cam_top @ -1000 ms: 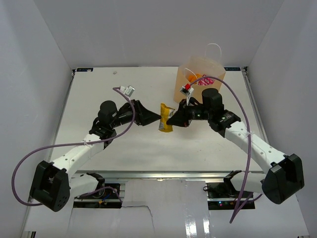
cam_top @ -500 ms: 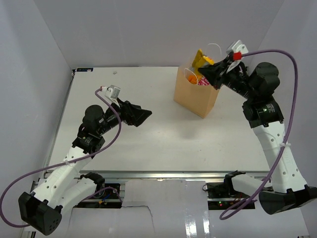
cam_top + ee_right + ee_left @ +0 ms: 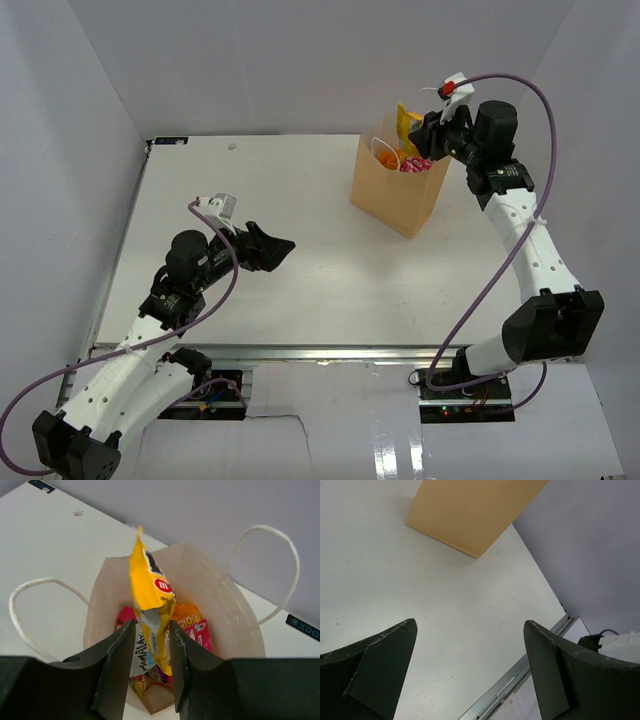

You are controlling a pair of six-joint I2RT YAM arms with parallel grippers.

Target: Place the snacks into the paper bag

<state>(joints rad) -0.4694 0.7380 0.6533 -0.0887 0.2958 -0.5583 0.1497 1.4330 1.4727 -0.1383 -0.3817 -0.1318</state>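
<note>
Packet [image 3: 150, 596] midway between paper bag [image 3: 216, 600] walls

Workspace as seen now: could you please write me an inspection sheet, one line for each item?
Surface: white table, no loose packets seen on it.
Job's things: paper bag upright at far right, open; orange and pink snacks inside; yellow packet above the opening.
Clutter: nothing seen.
Grippers: left gripper open and empty, over the table; right gripper opening to release the yellow packet over the bag.
Cables: one purple cable loops along each arm.
Surroundings: plain white walls.
</note>
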